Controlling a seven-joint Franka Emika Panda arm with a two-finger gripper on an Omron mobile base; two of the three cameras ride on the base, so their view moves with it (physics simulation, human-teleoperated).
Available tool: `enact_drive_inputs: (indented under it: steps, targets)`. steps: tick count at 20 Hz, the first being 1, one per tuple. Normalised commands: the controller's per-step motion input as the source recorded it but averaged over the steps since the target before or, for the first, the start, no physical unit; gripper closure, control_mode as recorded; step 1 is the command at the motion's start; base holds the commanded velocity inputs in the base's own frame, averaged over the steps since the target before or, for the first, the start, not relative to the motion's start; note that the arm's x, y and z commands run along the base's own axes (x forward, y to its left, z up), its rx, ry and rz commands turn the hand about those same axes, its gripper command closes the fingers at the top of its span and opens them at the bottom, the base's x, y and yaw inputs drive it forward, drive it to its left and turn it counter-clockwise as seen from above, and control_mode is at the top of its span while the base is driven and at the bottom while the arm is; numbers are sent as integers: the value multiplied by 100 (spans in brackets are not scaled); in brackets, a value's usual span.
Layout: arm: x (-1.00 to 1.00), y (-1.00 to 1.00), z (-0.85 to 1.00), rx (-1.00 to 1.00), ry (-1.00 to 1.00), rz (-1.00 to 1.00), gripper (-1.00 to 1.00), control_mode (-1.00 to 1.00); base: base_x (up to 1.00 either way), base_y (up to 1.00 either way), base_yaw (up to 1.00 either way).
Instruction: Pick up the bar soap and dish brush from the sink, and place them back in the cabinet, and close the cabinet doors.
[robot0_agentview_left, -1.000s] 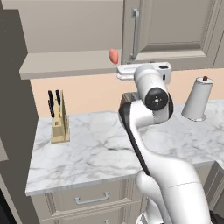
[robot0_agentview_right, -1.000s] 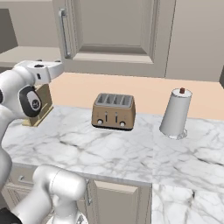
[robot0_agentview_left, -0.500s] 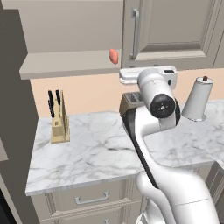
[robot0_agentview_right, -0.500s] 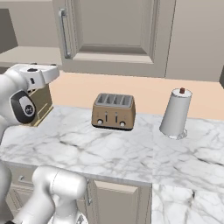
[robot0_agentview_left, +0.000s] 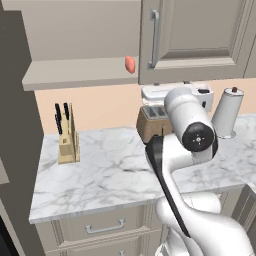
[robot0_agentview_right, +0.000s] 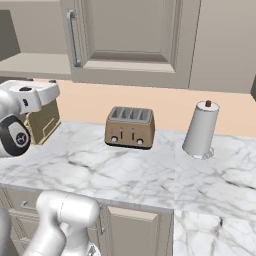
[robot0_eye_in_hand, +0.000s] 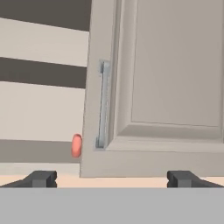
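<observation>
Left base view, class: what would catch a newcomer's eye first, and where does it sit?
The white arm fills the foreground, rising over the marble counter. Next comes the salmon-orange bar soap, standing on the open cabinet shelf's front edge beside the cabinet door. A knife block stands on the counter's left.

A shut cabinet door (robot0_agentview_right: 132, 40) with a silver handle (robot0_agentview_right: 73, 37) hangs over the marble counter (robot0_agentview_right: 150, 175). By the counter's back edge stands a toaster (robot0_agentview_right: 130, 126), and to its right a paper towel roll (robot0_agentview_right: 201, 130). The arm's white hand (robot0_agentview_right: 35, 95) sits at the left end of the right base view, in front of a tan block (robot0_agentview_right: 45, 122).
</observation>
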Motion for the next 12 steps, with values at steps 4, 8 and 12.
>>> enact_drive_inputs:
  steps: [4, 8, 12]
  targets:
    - [-38, 11, 0, 0, 0, 0, -100, -100, 0, 0, 0]
    - [-31, 17, 0, 0, 0, 0, -100, -100, 0, 0, 0]
    - [-31, 19, 0, 0, 0, 0, -100, -100, 0, 0, 0]
